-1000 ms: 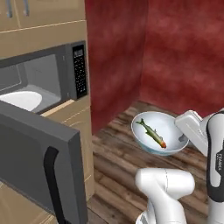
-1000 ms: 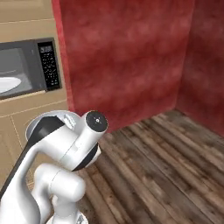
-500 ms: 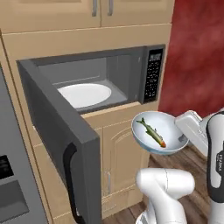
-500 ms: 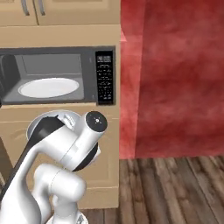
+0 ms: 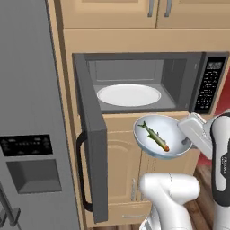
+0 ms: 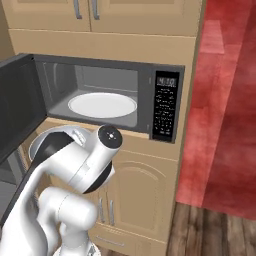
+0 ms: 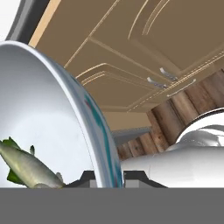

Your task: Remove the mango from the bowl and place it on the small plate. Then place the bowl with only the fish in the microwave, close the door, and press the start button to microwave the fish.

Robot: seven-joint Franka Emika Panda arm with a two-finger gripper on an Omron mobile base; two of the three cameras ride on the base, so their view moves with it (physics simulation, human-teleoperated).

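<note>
The light blue-white bowl (image 5: 170,130) hangs in the air just below and in front of the open microwave (image 5: 179,67), tilted a little. My gripper (image 5: 186,143) is shut on its right rim. The green-yellow fish (image 5: 155,136) lies alone inside. In the hand view the bowl (image 7: 65,113) rises between my fingertips (image 7: 135,177), with the fish (image 7: 26,168) at lower left. The door (image 5: 92,148) stands swung wide to the left. In the right base view the bowl (image 6: 42,140) peeks from behind my arm. The mango and the small plate are out of view.
A white turntable disc (image 5: 129,95) lies in the microwave's cavity. The black keypad (image 5: 207,85) sits at its right. A tall grey fridge (image 5: 31,112) stands left of the door. Wooden cabinets (image 6: 145,185) are above and below, with a red wall (image 6: 225,100) at right.
The whole picture has swung from the red wall and floor round to face the microwave, so the base has moved. The bowl with the fish has stayed in my gripper.
</note>
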